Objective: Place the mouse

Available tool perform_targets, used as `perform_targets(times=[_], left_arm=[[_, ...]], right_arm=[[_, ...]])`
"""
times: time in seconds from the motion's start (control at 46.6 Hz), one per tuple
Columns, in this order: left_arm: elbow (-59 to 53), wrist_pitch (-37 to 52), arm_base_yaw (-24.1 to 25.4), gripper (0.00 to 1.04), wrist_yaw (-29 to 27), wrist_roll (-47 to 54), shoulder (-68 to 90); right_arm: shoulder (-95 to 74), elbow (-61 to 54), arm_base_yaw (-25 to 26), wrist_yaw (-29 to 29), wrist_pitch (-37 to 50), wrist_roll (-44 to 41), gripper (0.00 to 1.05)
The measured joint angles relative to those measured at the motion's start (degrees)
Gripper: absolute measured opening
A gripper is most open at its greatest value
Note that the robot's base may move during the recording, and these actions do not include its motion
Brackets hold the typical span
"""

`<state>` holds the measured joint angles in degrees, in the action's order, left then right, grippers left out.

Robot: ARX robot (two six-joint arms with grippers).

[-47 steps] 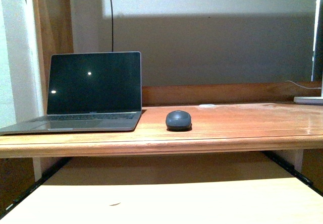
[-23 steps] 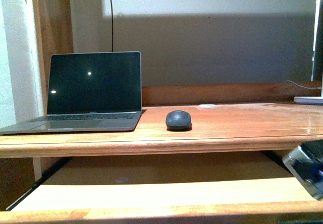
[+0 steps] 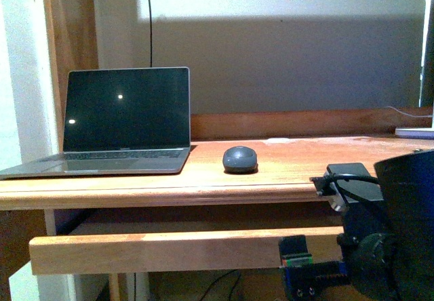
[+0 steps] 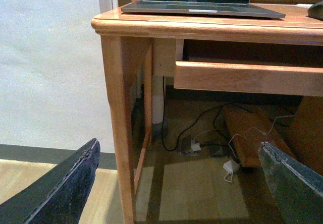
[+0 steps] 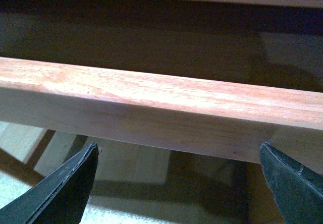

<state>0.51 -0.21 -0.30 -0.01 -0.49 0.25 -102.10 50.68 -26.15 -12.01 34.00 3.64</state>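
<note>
the mouse (image 3: 240, 159) is seen on the desk (image 3: 305, 172) just beside the laptop (image 3: 122, 121), both grippers' fingers spread & empty, so the right gripper (image 5: 176, 183) should be raised w/ care above the desk edge.

Mouse (image 3: 240, 159) on desk (image 3: 285, 179) just right of open laptop (image 3: 122, 121)
</note>
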Motion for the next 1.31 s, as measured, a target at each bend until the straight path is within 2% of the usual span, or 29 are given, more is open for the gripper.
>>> perform_targets(times=[0.279, 0.6, 0.965, 1.115, 1.308], left_arm=[[0.0, 0.0, 0.0, 0.97, 0.0, 0.0, 0.0], [0.0, 0.0, 0.0, 0.97, 0.0, 0.0, 0.0], [0.0, 0.0, 0.0, 0.97, 0.0, 0.0, 0.0], [0.0, 0.0, 0.0, 0.97, 0.0, 0.0, 0.0], [0.0, 0.0, 0.0, 0.97, 0.0, 0.0, 0.0]], right_arm=[[-4.2, 4.7, -0.1, -7.3, -0.9, 1.6, 0.97], [0.5, 1.3, 1.7, -5.2, -0.6, 5.2, 0.97], [31.3, -17.7, 6.3, -3.1, -1.8, 12.4, 0.97], [53.3, -30.4, 7.8, -2.3, -9.6, 15.0, 0.97], [70.7, -36.6, 5.6, -5.3, -20.6, 15.3, 0.97]])
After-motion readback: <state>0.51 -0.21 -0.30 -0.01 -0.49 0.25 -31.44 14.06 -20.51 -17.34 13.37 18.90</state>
